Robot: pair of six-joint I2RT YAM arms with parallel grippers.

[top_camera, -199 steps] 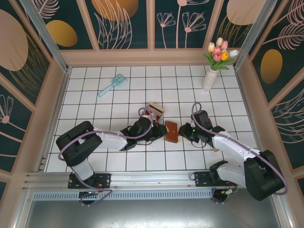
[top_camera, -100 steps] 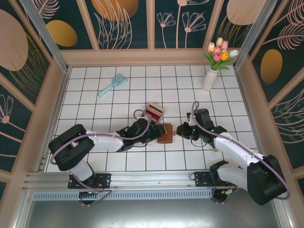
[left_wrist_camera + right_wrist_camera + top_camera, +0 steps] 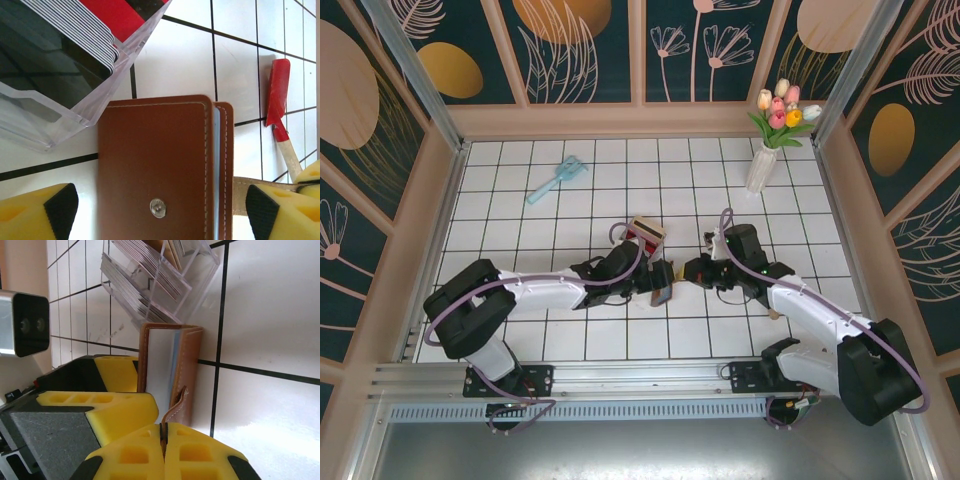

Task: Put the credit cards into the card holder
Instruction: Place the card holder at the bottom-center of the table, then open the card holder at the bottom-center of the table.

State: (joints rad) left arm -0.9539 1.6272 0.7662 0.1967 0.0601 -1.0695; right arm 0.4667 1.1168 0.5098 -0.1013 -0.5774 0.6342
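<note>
- The holder [image 3: 150, 165], brown leather, is folded shut with its stitched cover and metal stud [image 3: 158, 208] facing the left wrist camera. Pale inner leaves show along its open edge.
- It sits mid-counter between the two hands, just beside the near corner of a clear tray [image 3: 50, 125]. Whether it rests flat on the counter [image 3: 520, 220] or is tipped up, I cannot tell.
- The cards [image 3: 82, 30] stand packed on edge in the tray's compartments, a grey-edged stack with red ones next to it.
- A narrow strap [image 3: 176, 402] runs off the holder's side into the right hand [image 3: 164, 440], whose yellow pads are pressed together on it.
- The left hand [image 3: 160, 215] is spread wide. One pad stands on each side of the holder and neither touches the leather, so it grips nothing.
- A red scoop [image 3: 277, 95] with a wooden handle lies on the tiles beyond the holder's open edge, near the right hand.
- Farther off, a pale blue brush [image 3: 557, 180] lies toward the back left, and a white vase [image 3: 761, 168] of tulips stands at the back right.
</note>
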